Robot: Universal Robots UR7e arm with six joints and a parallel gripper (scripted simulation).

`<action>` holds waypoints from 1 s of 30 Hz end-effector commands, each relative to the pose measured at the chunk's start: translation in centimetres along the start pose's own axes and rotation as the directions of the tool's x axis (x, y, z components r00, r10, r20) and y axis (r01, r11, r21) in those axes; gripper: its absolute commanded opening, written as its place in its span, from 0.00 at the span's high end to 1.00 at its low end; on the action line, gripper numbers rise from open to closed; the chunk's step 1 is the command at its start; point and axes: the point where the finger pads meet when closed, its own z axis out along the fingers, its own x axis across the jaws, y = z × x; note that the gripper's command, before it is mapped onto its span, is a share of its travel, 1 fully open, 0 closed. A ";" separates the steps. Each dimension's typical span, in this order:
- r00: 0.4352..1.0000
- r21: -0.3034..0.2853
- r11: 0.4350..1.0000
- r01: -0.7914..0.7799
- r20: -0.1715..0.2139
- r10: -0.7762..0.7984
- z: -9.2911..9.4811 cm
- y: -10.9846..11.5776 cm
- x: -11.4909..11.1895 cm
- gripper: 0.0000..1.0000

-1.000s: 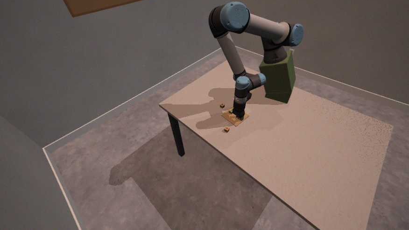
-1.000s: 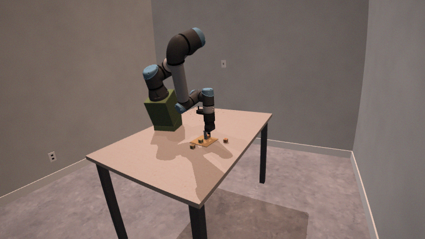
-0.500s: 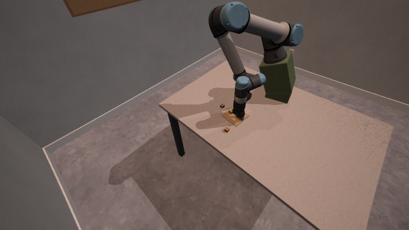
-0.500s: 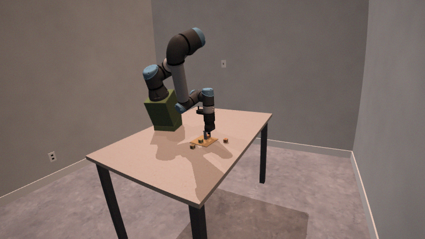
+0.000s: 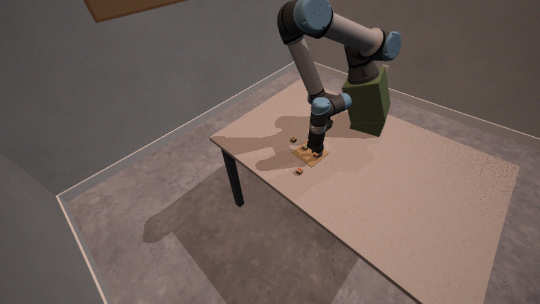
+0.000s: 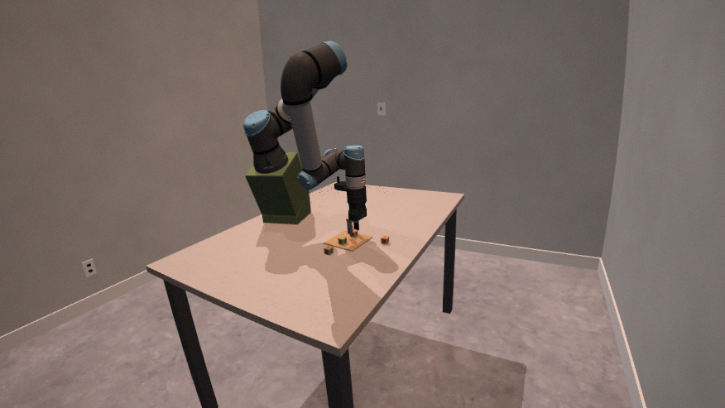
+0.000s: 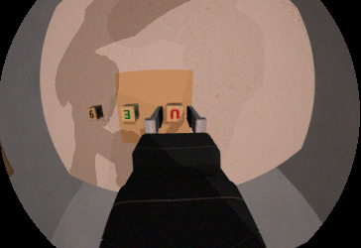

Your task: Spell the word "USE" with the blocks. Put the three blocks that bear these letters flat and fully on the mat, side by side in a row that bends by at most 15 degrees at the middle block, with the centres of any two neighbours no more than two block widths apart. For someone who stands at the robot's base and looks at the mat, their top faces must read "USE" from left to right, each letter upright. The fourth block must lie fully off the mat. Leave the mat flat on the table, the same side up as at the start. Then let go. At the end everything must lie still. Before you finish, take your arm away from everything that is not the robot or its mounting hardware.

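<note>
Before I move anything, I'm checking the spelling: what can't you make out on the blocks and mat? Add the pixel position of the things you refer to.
- Letter on the orange block off the mat (image 5: 299, 171) (image 6: 385, 240): too small in the top and exterior views; not visible in the wrist view.
- Part of the mat (image 5: 312, 161) (image 6: 348, 246) (image 7: 154, 87): behind the gripper (image 5: 318, 154) (image 6: 352, 228) (image 7: 175, 112) in the wrist view.
</note>
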 end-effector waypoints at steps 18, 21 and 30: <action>1.000 -0.002 1.000 0.000 0.000 0.000 -7.1 0.1 0.0 0.21; 1.000 -0.002 1.000 0.000 0.000 0.000 -7.2 0.1 0.0 0.21; 1.000 -0.002 1.000 0.000 0.000 0.000 -7.2 0.1 0.0 0.00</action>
